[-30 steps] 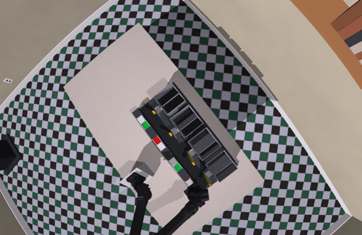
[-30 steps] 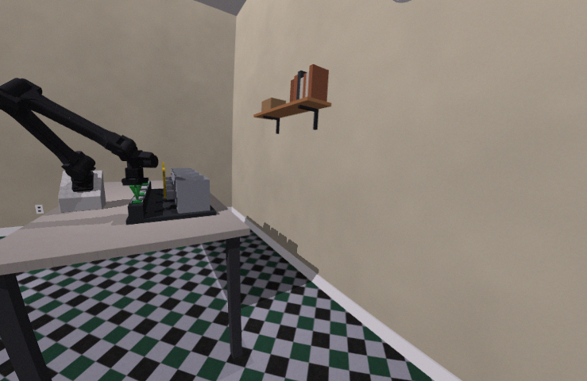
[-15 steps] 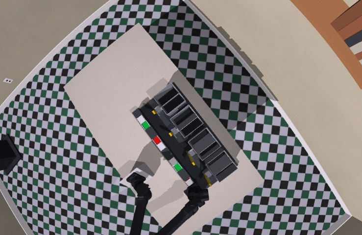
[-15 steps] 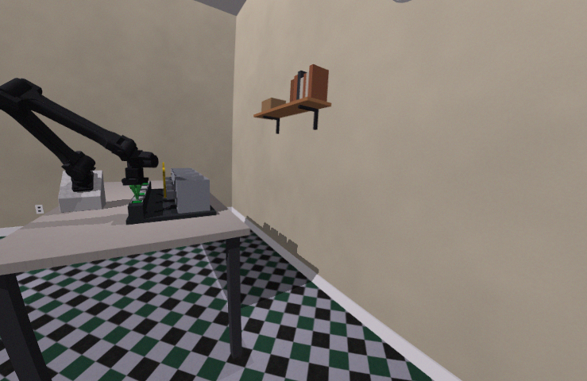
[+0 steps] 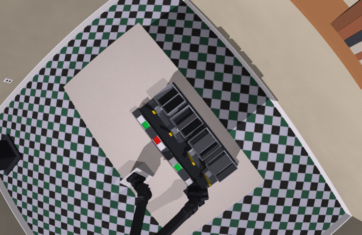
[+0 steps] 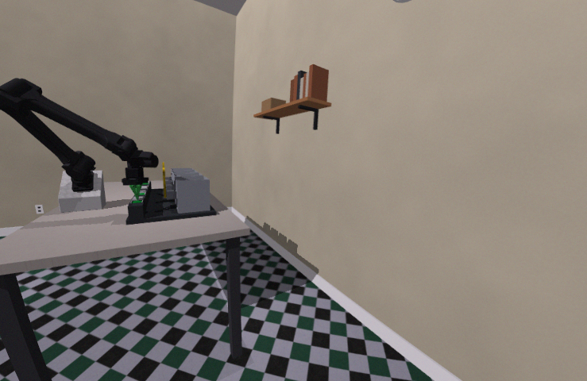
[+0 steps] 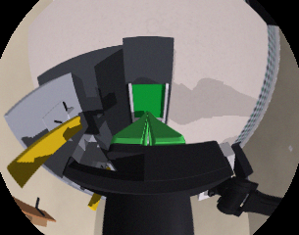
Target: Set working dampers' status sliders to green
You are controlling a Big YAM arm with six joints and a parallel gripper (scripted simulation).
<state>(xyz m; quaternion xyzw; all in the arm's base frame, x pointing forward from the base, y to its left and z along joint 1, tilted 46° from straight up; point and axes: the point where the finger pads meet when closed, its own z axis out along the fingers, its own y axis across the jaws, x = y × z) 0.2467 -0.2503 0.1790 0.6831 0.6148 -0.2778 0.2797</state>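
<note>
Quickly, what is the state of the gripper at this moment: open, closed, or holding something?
Gripper: closed, holding nothing; its green fingertips are together, pointing at the green window of the nearest slider.

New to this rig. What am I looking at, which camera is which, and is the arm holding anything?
It is a single black jointed robot arm on a pale block at the edge of a table.

Three cameras: the top view looks straight down, the exterior view looks from the side across the room, and the wrist view rides on the arm just behind its pincer.

On the table sits a dark tray carrying four grey box-shaped duct dampers with yellow levers, and a row of status sliders in front. From the top, three windows read green, red, green; the arm hides most of the fourth.

The pincer is shut and holds nothing. Its green tips point down at the slider nearest the arm, where the wrist view shows green.
</note>
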